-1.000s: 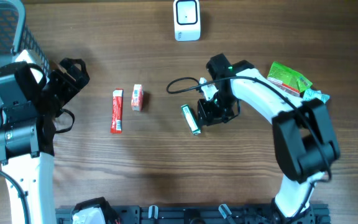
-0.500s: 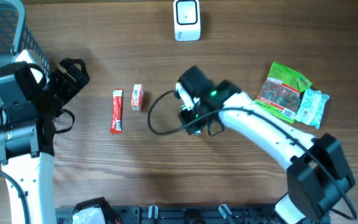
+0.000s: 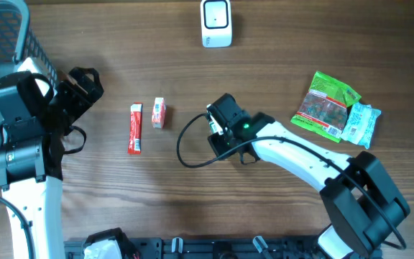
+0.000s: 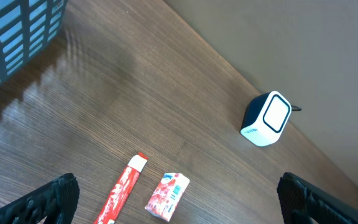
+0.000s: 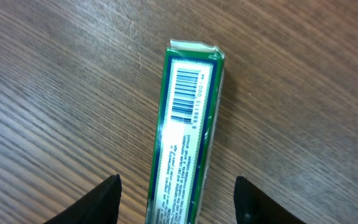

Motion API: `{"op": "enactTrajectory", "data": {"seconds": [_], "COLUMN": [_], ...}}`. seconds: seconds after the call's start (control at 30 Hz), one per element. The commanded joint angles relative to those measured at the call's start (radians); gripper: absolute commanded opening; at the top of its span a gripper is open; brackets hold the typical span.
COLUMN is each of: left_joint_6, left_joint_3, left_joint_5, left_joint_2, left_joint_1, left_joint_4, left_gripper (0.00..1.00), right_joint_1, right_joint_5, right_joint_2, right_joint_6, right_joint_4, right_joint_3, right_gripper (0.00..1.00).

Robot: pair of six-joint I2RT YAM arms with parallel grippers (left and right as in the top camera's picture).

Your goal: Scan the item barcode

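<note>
1. With its barcode face up, the green pack (image 5: 188, 124) lies flat on the wooden table (image 5: 55, 74), between the parted jaws of the right gripper (image 5: 178, 182) and clear of both.
2. The step looks best done by closing on the long sides behind the barcode, lifting level, and turning the code toward the white scanner (image 3: 215, 23), well beyond the fingertips.
3. Jaws wide apart and holding nothing, the left gripper (image 3: 90, 80) faces a red stick pack (image 3: 135, 128) and a small red packet (image 3: 158, 113).
4. Beside that arm stands a mesh basket (image 3: 9, 32); its contents cannot be made out.
</note>
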Motion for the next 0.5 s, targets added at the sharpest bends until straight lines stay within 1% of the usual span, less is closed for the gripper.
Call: {"op": "enactTrajectory", "data": {"seconds": [0.0, 0.03, 0.13, 0.27, 0.47], "left_joint_6": [0.012, 0.012, 0.012, 0.012, 0.012], "left_joint_3": [0.000, 0.000, 0.000, 0.000, 0.000], "left_joint_5": [0.001, 0.001, 0.001, 0.001, 0.001], "left_joint_2": [-0.002, -0.002, -0.002, -0.002, -0.002], "left_joint_1": [0.006, 0.006, 0.006, 0.006, 0.006], "left_joint_4": [0.002, 0.002, 0.002, 0.002, 0.002], "left_gripper": [1.00, 1.00, 1.00, 1.00, 1.00], "right_joint_1": [-0.002, -0.002, -0.002, -0.002, -0.002], "right_joint_5": [0.038, 0.053, 0.059, 0.060, 0.063], "right_joint_2": [0.004, 0.004, 0.004, 0.012, 0.050], "right_joint_6": [0.001, 0.001, 0.001, 0.000, -0.001], "right_joint_4": [0.036, 0.047, 0.064, 0.064, 0.064], "right_joint_3": [-0.032, -0.037, -0.043, -0.043, -0.046], "right_gripper": [0.51, 0.49, 0.48, 0.40, 0.40]}}
